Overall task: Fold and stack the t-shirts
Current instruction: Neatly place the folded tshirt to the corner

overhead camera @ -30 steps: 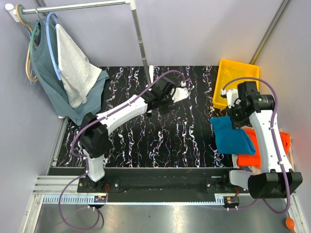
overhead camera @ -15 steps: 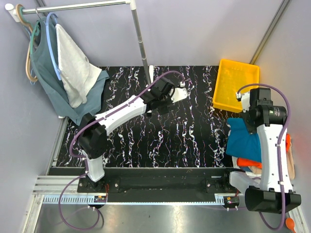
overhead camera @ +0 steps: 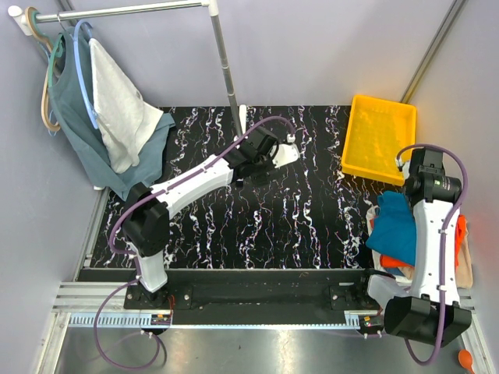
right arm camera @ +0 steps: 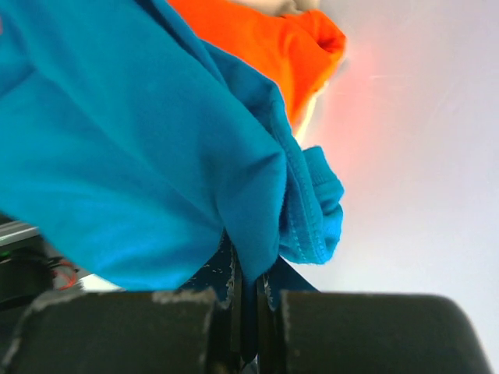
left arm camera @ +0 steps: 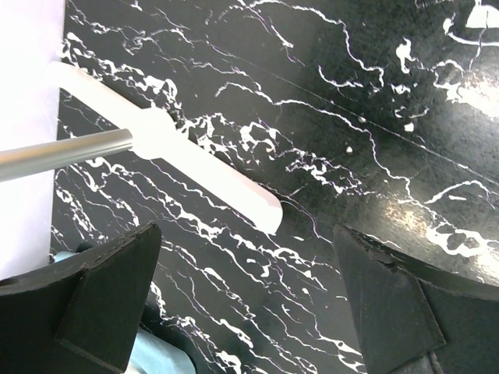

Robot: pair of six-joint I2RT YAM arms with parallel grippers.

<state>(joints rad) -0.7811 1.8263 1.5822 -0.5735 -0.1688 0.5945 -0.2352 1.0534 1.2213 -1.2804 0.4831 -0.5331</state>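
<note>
One blue shirt (right arm camera: 132,156) sits pinched in our right gripper (right arm camera: 248,300) — likely to lay it on the orange shirt (right arm camera: 257,47). Our left gripper (left arm camera: 243,300) hangs open, empty.

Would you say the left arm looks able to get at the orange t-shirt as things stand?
Probably not. The orange t-shirt lies at the far right edge, mostly beneath the teal t-shirt pinched in the right fingers, with the right arm across it. The left fingers sit mid-table.

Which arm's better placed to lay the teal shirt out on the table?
Right. The right gripper is shut on the teal shirt; the left gripper hangs open and empty by the rack foot.
</note>
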